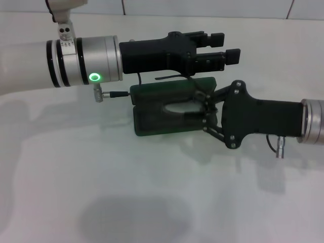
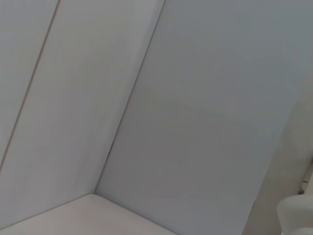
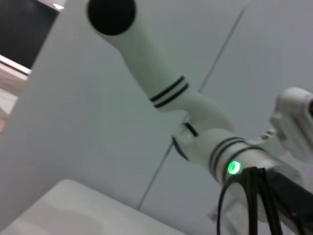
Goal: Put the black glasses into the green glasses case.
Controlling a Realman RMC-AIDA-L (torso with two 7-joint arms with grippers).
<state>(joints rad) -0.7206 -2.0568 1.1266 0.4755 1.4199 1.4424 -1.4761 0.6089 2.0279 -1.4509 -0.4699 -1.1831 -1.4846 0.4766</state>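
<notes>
The green glasses case (image 1: 152, 109) lies open on the white table in the head view. Above it I see part of the black glasses (image 1: 178, 108), one rounded lens showing. My right gripper (image 1: 198, 109) reaches in from the right, high over the case. Its jaws are nearly shut, gripping the glasses. My left gripper (image 1: 226, 46) hangs above and behind the case's far edge, open and holding nothing. Neither wrist view shows the case, but the right one shows part of the glasses.
The white table (image 1: 101, 192) runs out towards me and to the left. A tiled wall (image 2: 195, 98) stands behind it. The right wrist view shows the left arm (image 3: 205, 142) with its green light (image 3: 234, 168).
</notes>
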